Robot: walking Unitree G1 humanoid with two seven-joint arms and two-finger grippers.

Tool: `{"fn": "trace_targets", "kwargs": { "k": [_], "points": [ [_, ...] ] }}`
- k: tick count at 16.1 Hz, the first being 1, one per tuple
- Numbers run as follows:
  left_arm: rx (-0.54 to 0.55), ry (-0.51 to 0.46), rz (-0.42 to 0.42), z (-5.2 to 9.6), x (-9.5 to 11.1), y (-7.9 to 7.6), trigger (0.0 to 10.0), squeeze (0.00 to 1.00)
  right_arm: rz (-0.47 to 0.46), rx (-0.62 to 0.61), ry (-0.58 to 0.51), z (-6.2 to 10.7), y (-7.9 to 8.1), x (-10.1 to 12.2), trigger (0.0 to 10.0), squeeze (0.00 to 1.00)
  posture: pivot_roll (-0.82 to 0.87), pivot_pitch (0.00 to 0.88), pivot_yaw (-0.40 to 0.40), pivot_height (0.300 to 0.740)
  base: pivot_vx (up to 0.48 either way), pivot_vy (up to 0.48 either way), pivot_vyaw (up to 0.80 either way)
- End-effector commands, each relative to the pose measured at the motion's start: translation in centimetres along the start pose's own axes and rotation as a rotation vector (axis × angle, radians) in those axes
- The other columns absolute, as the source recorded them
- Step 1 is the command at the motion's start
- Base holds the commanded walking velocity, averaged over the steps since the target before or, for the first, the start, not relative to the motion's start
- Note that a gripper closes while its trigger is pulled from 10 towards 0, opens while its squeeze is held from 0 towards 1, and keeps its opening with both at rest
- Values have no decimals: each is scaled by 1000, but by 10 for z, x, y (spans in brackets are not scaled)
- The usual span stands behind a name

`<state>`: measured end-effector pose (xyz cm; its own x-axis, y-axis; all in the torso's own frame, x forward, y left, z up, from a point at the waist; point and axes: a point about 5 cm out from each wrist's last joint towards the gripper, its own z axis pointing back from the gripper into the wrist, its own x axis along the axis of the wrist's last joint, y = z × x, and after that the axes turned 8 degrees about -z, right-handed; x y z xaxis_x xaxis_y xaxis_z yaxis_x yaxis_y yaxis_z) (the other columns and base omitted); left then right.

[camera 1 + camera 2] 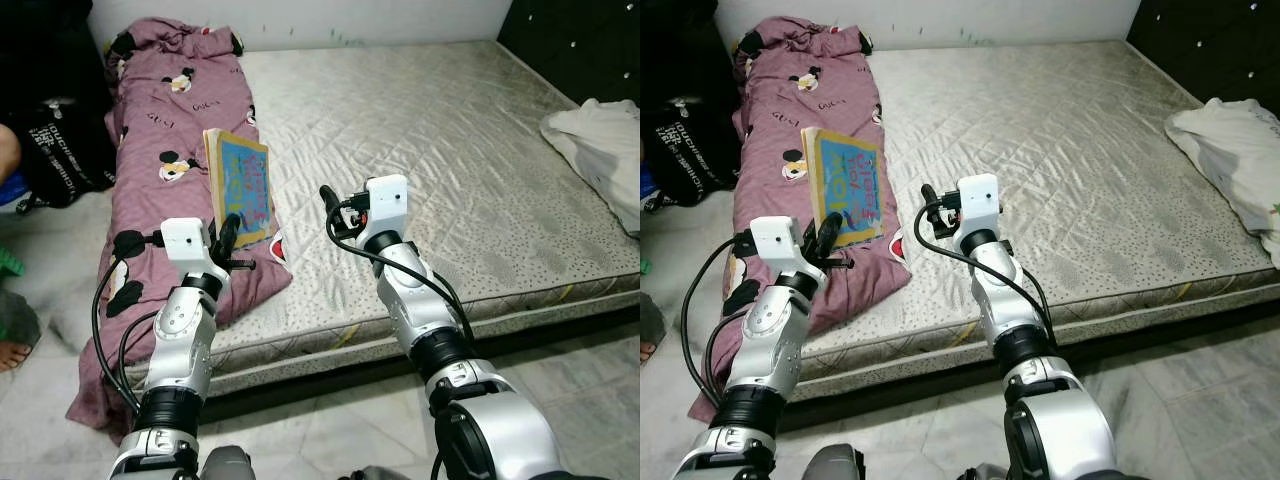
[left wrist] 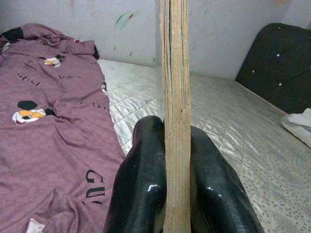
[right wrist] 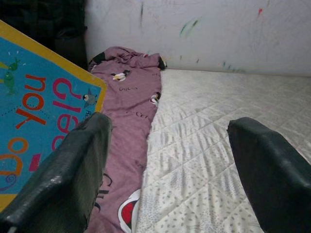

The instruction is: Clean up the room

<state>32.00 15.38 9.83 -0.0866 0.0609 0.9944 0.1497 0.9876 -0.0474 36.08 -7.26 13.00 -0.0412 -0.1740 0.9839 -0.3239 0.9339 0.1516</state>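
Left gripper (image 1: 229, 232) clamps the blue-and-yellow picture book (image 1: 243, 187) upright over the mauve cartoon-print blanket (image 1: 165, 130); right gripper (image 1: 329, 198) at three o'clock.

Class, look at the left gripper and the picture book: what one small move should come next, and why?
Probably keep the book at this height and carry it along. The left gripper is shut on the book, pinching its lower edge so it stands above the purple blanket. The right gripper hangs open beside it. It is already clear of the blanket and being carried.
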Motion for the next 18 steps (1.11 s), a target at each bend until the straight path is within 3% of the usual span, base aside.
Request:
{"fn": "trace_targets", "kwargs": {
  "k": [1,11,18],
  "points": [
    [-19,-51,-7,-5,10,-2,10000,0,6,-3,-11,-2,-2,4,10000,0,73,41,-61,740,259,0,0],
    [-9,-48,5,-7,10,-2,10000,0,18,-2,-19,-3,-3,6,10000,0,67,47,-64,740,301,0,0],
    [77,-28,7,-10,8,6,10000,0,1,-19,-8,-3,-5,5,10000,0,68,49,-64,740,0,0,0]
  ]
}}
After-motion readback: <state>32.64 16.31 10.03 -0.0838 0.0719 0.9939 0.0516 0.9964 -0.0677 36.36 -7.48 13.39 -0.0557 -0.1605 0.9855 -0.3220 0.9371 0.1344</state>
